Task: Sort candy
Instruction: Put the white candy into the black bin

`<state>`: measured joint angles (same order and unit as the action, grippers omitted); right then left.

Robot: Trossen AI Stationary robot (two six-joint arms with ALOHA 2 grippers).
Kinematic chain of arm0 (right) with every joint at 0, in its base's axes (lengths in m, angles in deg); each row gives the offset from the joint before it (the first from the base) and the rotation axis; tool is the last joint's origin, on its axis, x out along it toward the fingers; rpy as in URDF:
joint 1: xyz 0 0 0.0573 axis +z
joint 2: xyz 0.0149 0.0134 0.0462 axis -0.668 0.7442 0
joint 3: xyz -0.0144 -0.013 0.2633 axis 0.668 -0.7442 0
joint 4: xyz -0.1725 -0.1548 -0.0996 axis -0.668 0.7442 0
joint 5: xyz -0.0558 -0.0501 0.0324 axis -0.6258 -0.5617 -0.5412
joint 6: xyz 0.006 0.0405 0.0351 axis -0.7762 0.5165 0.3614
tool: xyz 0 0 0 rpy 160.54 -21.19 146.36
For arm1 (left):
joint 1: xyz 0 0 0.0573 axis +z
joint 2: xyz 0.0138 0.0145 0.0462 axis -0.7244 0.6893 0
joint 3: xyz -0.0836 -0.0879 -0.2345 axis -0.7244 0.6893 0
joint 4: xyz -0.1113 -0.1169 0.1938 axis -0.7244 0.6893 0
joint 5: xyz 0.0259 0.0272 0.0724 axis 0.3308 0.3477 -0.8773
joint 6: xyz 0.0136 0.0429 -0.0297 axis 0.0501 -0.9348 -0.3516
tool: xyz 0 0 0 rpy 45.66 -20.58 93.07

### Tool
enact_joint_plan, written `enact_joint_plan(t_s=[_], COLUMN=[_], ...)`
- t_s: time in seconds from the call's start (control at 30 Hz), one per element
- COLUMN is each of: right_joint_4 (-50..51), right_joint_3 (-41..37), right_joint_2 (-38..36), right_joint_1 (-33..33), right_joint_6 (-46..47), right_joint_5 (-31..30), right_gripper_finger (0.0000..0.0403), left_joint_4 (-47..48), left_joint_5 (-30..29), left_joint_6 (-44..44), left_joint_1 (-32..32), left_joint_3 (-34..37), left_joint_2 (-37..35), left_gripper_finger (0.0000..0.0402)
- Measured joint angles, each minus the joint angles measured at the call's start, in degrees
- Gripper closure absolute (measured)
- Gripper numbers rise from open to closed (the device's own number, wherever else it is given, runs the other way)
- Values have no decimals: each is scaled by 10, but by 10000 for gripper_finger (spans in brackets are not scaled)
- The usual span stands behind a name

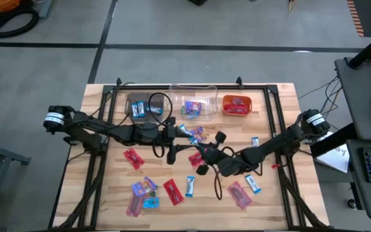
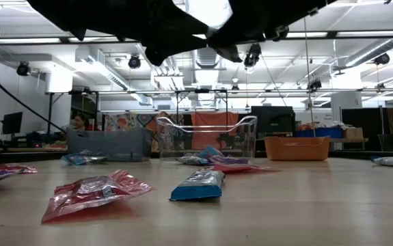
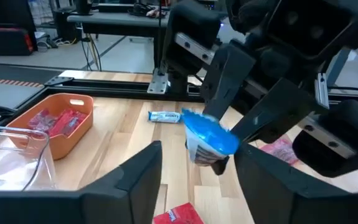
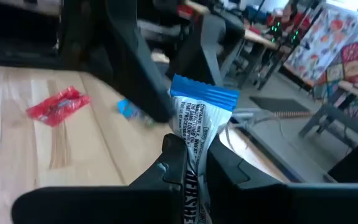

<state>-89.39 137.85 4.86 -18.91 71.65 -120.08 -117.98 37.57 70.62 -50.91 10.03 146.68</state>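
A blue-and-white candy [image 3: 208, 138] hangs in the air over the middle of the table, with my right gripper [image 4: 188, 167] shut on it. My left gripper [image 3: 198, 165] faces it from the table's left, open. Its two fingers stand on either side of the candy's free end without touching it. In the high view the two grippers meet at mid-table, left [image 1: 171, 145] and right [image 1: 202, 156]. Several more candies lie flat on the table, such as a red one [image 1: 133, 158] and a blue one [image 1: 190, 185]. My right gripper pinches one end of the candy's wrapper [image 4: 190, 148] between its two fingers. The fingers come about level from the table's right side and lie along the candy. The blue-edged free end [image 4: 203, 98] sticks out past the fingertips toward my left gripper. The candy is clear of the table.
Three bins stand in a row at the far side: a dark one [image 1: 143, 107], a clear one [image 1: 195, 103] and an orange one [image 1: 237, 105], each with candy inside. Loose candies lie near the front left [image 1: 143, 193] and front right [image 1: 240, 193]. A black frame rims the table.
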Motion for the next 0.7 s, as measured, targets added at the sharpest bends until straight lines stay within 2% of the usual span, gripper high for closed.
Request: enact_joint_plan(t_s=[0.13,0.27,0.4,0.57,0.7], right_joint_4=[-8,-6,-4,-2,-2], right_joint_3=[0,0,0,0,0], right_joint_2=[3,3,3,3,3], right_joint_1=[-1,-3,-3,-4,-7], right_joint_6=[-7,-8,-8,-4,16], right_joint_5=[0,0,0,-3,-4], right_gripper_finger=[378,378,378,356,323], left_joint_4=[-19,-39,-38,-38,-40], left_joint_5=[-1,-1,-1,-1,-1], left_joint_6=[-1,-1,-1,0,4], left_joint_1=[0,0,0,0,0], left_joint_3=[0,0,0,0,0], left_joint_2=[10,14,14,14,14], left_gripper_finger=[208,226,278,381,387])
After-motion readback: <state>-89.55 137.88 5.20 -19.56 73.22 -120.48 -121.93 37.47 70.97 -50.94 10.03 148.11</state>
